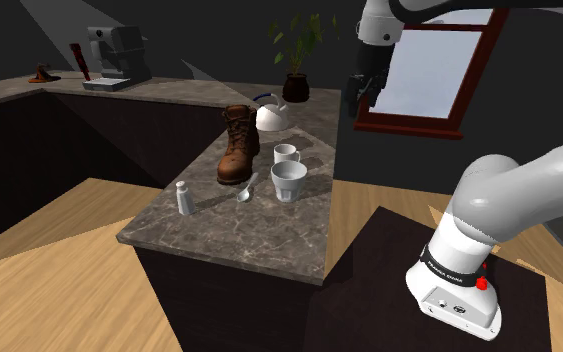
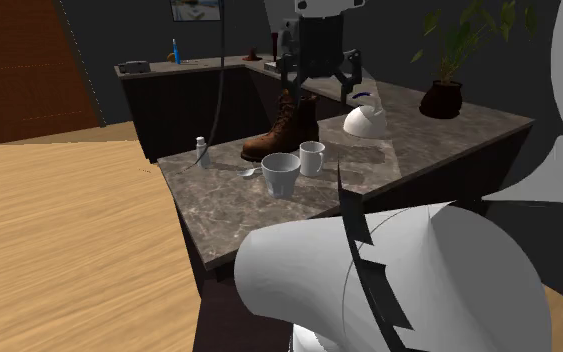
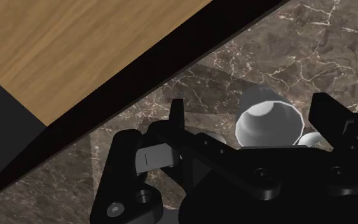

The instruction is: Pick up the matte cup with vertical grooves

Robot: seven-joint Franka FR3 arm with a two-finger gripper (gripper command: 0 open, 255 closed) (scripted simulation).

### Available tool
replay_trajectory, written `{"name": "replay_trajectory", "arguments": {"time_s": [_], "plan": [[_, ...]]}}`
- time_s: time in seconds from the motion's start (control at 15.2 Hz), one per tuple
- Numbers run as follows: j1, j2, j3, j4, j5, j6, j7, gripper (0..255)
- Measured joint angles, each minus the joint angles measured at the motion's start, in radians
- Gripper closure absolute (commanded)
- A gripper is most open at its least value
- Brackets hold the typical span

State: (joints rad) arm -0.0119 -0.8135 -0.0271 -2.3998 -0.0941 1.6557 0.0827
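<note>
The pale grooved cup [image 1: 289, 181] stands upright on the marble counter [image 1: 259, 235], in front of a smaller white mug [image 1: 286, 154]. In the second exterior view the grooved cup [image 2: 280, 173] sits at the mug's [image 2: 312, 158] left. My black gripper [image 1: 361, 97] hangs high above the counter, well clear of both cups, and holds nothing. From the second exterior view the gripper [image 2: 319, 85] is open, fingers spread wide. In the wrist view the cup [image 3: 269, 125] lies far below, between the open fingertips of the gripper [image 3: 250, 107].
A brown boot [image 1: 238, 145] stands just behind the cups, a white kettle [image 1: 271, 115] behind it. A spoon [image 1: 245, 190] and a small shaker [image 1: 183, 198] lie toward the shoulder view's left. A potted plant [image 1: 296, 60] and a coffee machine [image 1: 117, 58] stand further back.
</note>
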Motion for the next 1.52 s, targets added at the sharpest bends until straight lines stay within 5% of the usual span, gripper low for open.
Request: {"name": "replay_trajectory", "arguments": {"time_s": [0.86, 1.52], "plan": [[0.035, 0.338, -0.110, -0.031, 0.088, 0.334, -0.096, 0], [0.091, 0.722, -0.173, 0.078, 0.281, 0.556, -0.254, 0]]}}
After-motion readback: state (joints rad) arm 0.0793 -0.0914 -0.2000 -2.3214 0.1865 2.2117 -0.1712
